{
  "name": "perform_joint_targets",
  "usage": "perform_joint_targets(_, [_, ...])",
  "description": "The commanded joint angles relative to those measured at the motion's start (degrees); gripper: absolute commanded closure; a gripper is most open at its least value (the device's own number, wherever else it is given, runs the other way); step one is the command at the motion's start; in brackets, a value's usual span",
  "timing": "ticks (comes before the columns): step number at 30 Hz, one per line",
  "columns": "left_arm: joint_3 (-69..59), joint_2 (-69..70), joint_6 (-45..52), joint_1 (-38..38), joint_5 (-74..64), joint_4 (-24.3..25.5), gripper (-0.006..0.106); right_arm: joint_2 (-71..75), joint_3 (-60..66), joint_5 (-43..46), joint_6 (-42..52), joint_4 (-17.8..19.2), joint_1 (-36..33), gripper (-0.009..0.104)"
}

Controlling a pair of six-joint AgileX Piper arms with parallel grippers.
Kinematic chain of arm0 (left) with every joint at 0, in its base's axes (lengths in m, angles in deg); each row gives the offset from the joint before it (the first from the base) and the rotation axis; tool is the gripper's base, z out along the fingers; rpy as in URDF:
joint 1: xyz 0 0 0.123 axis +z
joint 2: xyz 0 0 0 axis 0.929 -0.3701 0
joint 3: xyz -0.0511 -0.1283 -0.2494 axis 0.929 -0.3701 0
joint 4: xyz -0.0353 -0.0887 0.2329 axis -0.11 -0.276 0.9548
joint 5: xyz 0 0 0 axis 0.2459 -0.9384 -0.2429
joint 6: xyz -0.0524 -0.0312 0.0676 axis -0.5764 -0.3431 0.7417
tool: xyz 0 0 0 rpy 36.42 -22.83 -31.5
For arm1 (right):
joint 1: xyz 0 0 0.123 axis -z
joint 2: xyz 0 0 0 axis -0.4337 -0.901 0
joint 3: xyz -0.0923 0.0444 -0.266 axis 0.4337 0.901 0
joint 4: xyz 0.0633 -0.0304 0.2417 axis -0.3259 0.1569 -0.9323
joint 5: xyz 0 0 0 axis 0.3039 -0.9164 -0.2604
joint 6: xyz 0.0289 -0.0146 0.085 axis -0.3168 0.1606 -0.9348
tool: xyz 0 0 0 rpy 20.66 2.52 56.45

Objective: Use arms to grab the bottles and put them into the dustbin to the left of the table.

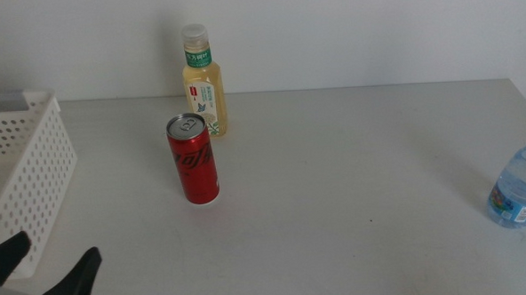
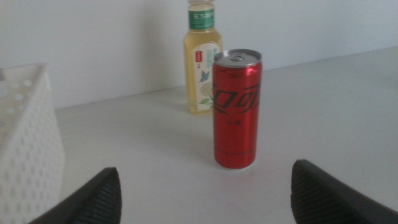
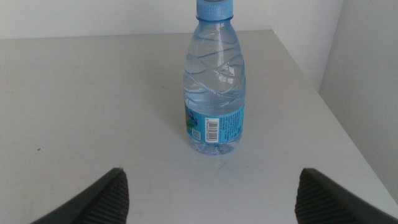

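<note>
A slim red soda can (image 1: 192, 159) stands upright on the grey table (image 1: 353, 161), with a pale-yellow tea bottle (image 1: 203, 83) upright just behind it. A small clear-blue water bottle (image 1: 520, 190) stands at the table's right edge. My left gripper (image 1: 48, 272) is open at the front left corner, beside the white perforated dustbin (image 1: 28, 167). In the left wrist view the can (image 2: 237, 109) stands ahead of the open left gripper (image 2: 205, 193), apart from it. In the right wrist view the water bottle (image 3: 214, 81) stands ahead of my open right gripper (image 3: 208, 196), untouched.
A white wall runs along the table's far edge. The table's right edge (image 3: 323, 106) passes close by the water bottle. The dustbin's wall (image 2: 28, 143) rises close beside the left gripper.
</note>
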Motion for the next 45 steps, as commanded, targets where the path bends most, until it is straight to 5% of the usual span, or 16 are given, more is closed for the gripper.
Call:
perform_joint_targets(1, [-0.03, -9.14, -0.91, -3.57, 13.01, -0.67, 0.007, 1.20, -1.44, 4.46, 0.70, 0.60, 0.19, 0.020])
perform_joint_targets(13, [-0.18, -50.26, -3.43, -8.72, 57.07, -0.66, 0.007, 1.20, -1.44, 4.46, 0.70, 0.60, 0.19, 0.020])
perform_joint_targets(31, [0.39, -56.00, -6.17, -8.72, 57.05, -0.23, 0.007, 1.20, -1.44, 4.46, 0.70, 0.60, 0.19, 0.020])
perform_joint_targets(45, [18.07, -60.85, -4.61, -8.65, 44.72, -1.68, 0.007, 1.20, -1.44, 4.46, 0.70, 0.60, 0.19, 0.020])
